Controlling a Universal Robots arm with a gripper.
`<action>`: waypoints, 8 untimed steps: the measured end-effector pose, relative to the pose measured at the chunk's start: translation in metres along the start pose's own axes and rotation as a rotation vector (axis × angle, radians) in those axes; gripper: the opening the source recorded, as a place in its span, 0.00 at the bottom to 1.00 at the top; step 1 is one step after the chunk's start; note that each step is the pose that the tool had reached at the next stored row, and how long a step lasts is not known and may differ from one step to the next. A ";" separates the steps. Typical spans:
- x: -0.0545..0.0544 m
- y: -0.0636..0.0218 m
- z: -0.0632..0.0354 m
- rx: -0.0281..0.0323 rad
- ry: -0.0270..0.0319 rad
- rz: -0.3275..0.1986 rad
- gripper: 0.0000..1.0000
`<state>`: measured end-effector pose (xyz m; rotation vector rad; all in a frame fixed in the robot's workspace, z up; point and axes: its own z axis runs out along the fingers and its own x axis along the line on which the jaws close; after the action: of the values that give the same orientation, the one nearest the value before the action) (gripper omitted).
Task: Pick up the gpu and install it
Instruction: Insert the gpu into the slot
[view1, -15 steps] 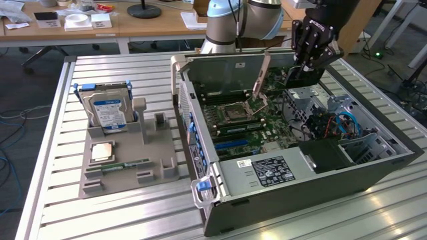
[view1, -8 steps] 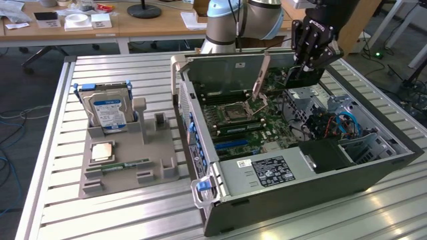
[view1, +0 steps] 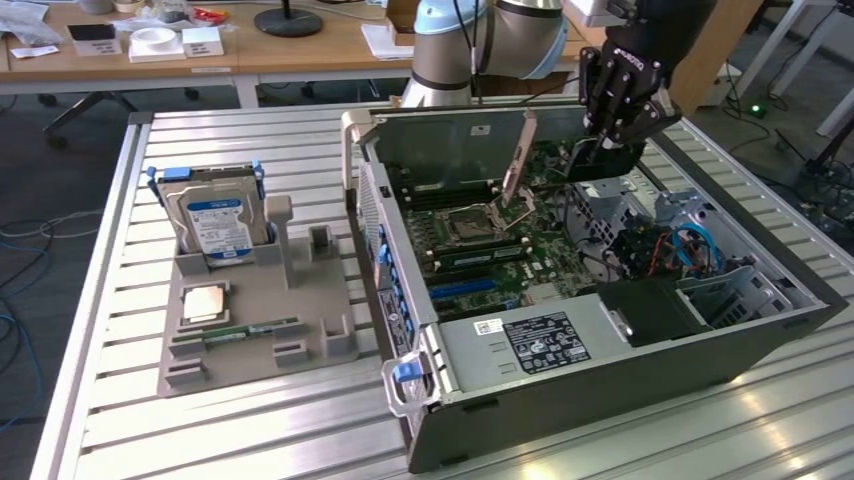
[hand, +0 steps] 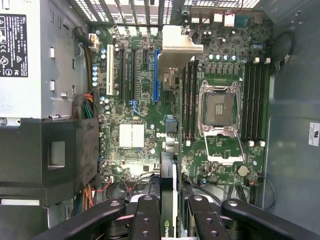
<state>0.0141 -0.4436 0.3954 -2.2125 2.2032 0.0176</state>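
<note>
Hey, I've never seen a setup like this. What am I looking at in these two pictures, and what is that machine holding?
The machine is a robot arm with a black gripper at its end. One picture comes from a camera off to the side; the other from a camera on the arm's wrist, looking past the fingers into an open computer case. The case lies on a slatted metal table. On the exterior view's left, a grey holder carries a hard drive, a processor chip and a memory stick. The gripper is closed on a gpu, seen edge-on in the wrist view, above the green motherboard.
</note>
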 end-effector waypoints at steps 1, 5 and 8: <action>0.000 0.0000 0.0000 0.0000 0.0000 0.000 0.26; 0.000 0.0000 0.0001 0.0000 -0.0002 0.000 0.26; 0.000 0.0011 0.0003 0.0002 -0.0006 0.000 0.26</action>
<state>0.0130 -0.4433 0.3951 -2.2118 2.2032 0.0180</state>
